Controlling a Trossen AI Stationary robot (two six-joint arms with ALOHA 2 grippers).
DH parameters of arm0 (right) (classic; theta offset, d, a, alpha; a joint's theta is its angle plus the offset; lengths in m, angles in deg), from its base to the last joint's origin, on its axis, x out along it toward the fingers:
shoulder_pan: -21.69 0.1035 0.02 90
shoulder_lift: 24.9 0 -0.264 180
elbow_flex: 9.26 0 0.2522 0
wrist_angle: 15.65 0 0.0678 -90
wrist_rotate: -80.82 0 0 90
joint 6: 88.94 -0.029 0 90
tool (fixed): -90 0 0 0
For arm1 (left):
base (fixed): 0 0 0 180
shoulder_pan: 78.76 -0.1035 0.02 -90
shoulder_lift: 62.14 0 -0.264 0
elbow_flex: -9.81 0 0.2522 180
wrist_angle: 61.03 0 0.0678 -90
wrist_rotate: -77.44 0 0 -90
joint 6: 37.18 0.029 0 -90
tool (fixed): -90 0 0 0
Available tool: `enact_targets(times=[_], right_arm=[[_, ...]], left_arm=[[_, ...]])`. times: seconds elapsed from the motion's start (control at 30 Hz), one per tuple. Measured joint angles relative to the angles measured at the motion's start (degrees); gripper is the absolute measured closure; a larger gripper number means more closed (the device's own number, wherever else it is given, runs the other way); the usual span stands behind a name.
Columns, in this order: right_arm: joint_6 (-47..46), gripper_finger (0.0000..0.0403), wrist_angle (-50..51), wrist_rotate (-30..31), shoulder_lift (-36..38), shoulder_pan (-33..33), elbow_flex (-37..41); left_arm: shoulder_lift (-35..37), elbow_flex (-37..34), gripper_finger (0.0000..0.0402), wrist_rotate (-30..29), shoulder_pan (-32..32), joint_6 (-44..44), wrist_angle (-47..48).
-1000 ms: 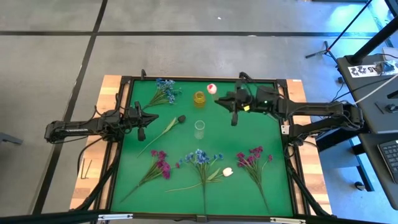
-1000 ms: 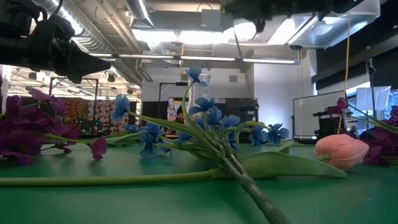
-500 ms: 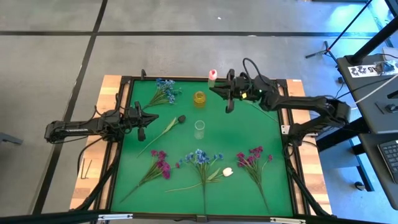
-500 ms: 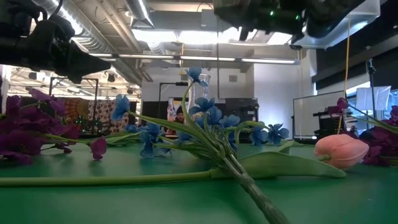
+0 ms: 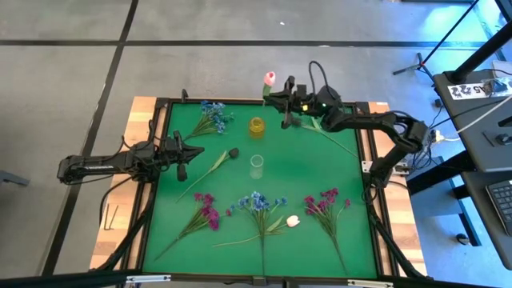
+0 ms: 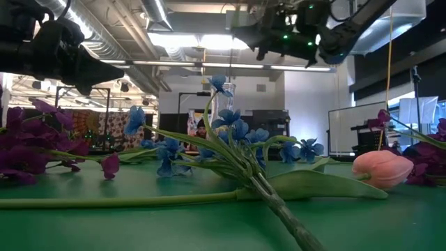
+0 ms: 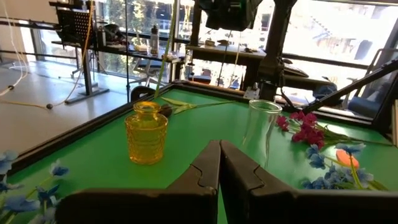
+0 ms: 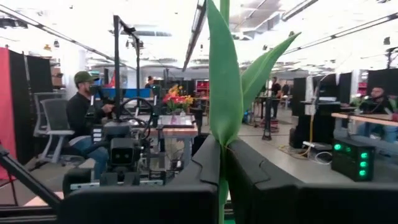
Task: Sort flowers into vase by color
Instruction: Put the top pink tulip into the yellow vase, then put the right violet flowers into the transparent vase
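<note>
My right gripper (image 5: 269,95) hangs above the table's far edge, behind the yellow vase (image 5: 256,126), shut on a pink-headed tulip (image 5: 270,78). My left gripper (image 5: 196,152) waits shut at the table's left side and touches nothing. A clear vase (image 5: 256,166) stands at mid-table. Lying flat on the green mat are a blue spray (image 5: 212,116), two dark-headed stems (image 5: 218,163), a magenta spray (image 5: 204,212), another blue spray (image 5: 259,203), a white tulip (image 5: 292,221) and a second magenta spray (image 5: 324,202). My right gripper pinches the tulip's green stem (image 8: 222,190) between its two fingers, where the leaves (image 8: 224,93) branch off. The fingers lie across the stem. The tulip is lifted clear, its head beyond the far edge and its stem (image 5: 340,142) running down through the fingers.
A black frame (image 5: 240,102) borders the mat. One dark-headed stem lies between the yellow vase and the right edge. In the right wrist view, a seated person (image 8: 87,124) and desks show in the room beyond the table.
My right gripper has swung from beside the yellow vase toward the table's far edge and a little left, tipping upward, still shut on the tulip. The tulip's head has gone from over the mat to beyond the far edge, and its stem runs down through the fingers.
</note>
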Motion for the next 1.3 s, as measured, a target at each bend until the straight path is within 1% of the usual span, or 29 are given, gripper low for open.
enact_targets(times=[0.1,0.2,0.43,0.6,0.7,0.8,1.07,1.2,1.3], right_arm=[[0.4,0.0392,2.8,-0.1,-2.0,0.0,-2.6],[0.9,0.0391,3.4,-0.3,-3.4,0.0,-3.8],[2.1,0.0391,4.6,0.0,-6.0,-0.6,-4.1],[2.1,0.039,9.4,0.8,-6.9,-1.5,-4.1],[2.0,0.038,11.1,1.8,-6.8,-1.5,-4.1],[1.9,0.0347,12.0,1.2,-6.6,-1.4,-4.1],[1.6,0.0222,19.6,0.6,-5.9,-1.4,-4.1],[1.6,0.0185,23.7,0.7,-4.6,-1.4,-4.1],[2.4,0.0172,26.6,0.7,-2.8,-1.4,-4.1]], left_arm=[[0.0,0.0,0.0401,0.1,0.0,-0.1,0.0],[0.0,0.0,0.0401,0.2,0.0,-0.2,0.0],[0.0,0.0,0.0401,0.2,0.0,-0.2,0.0],[0.0,0.0,0.0401,0.2,0.0,-0.2,0.0],[0.0,0.0,0.0401,0.2,0.0,-3.2,0.0],[0.0,0.0,0.0401,0.2,0.0,-3.5,0.0],[0.0,0.0,0.0401,0.2,0.0,-4.6,0.0],[0.0,0.0,0.0401,0.2,0.0,-4.6,0.0],[0.0,0.0,0.0401,0.2,0.0,-4.3,0.0]])
